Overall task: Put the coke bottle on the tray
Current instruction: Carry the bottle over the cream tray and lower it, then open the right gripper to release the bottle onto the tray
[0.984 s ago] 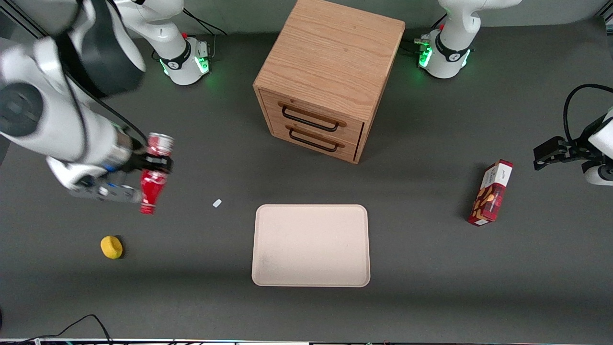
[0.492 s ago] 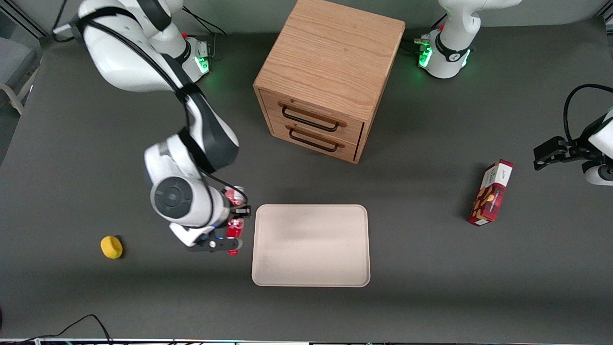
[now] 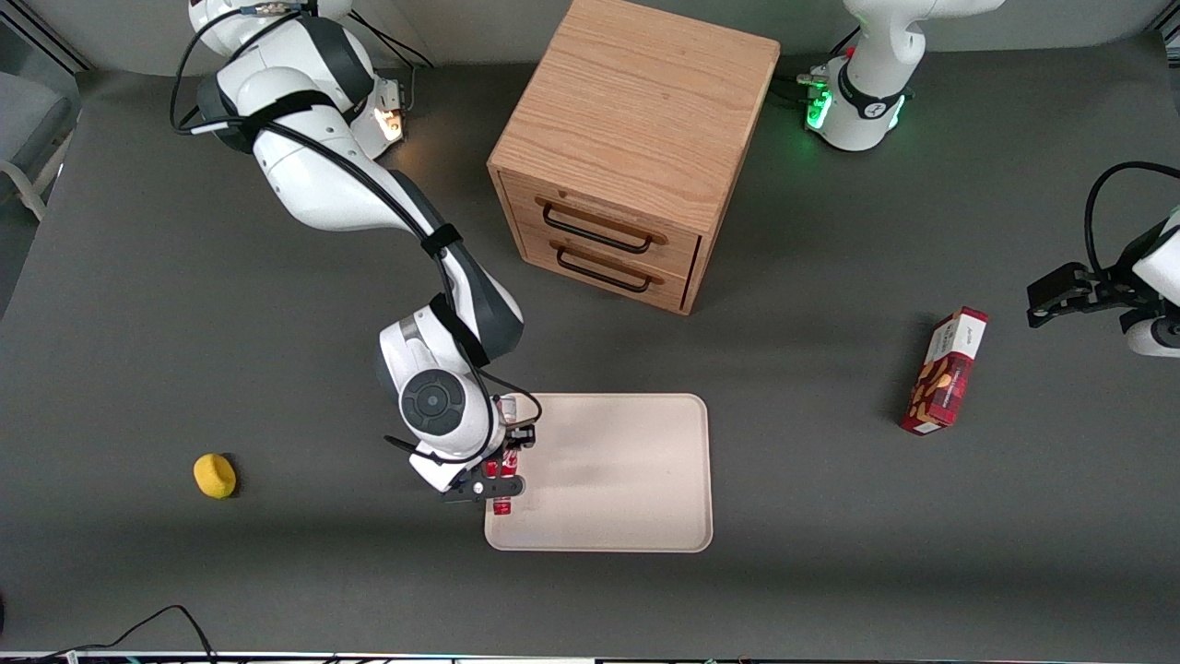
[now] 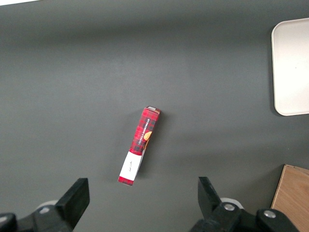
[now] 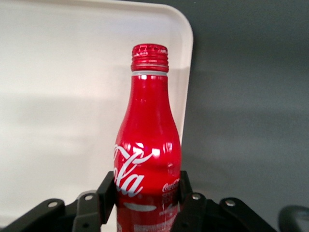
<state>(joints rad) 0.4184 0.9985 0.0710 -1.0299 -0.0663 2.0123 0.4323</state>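
Observation:
My right gripper (image 3: 505, 458) is shut on the coke bottle (image 3: 503, 480), a slim red bottle with white script, and holds it over the edge of the tray (image 3: 618, 480) nearest the working arm's end. In the right wrist view the black fingers (image 5: 107, 193) clamp the bottle (image 5: 147, 145) on both sides of its body, red cap pointing away from the wrist, with the cream tray (image 5: 63, 96) under it. I cannot tell whether the bottle touches the tray.
A wooden two-drawer cabinet (image 3: 631, 148) stands farther from the front camera than the tray. A red snack box (image 3: 945, 371) lies toward the parked arm's end, also in the left wrist view (image 4: 140, 146). A yellow round object (image 3: 215, 476) lies toward the working arm's end.
My right arm has carried the coke bottle from the working arm's end of the table to the tray's edge, and has come down lower.

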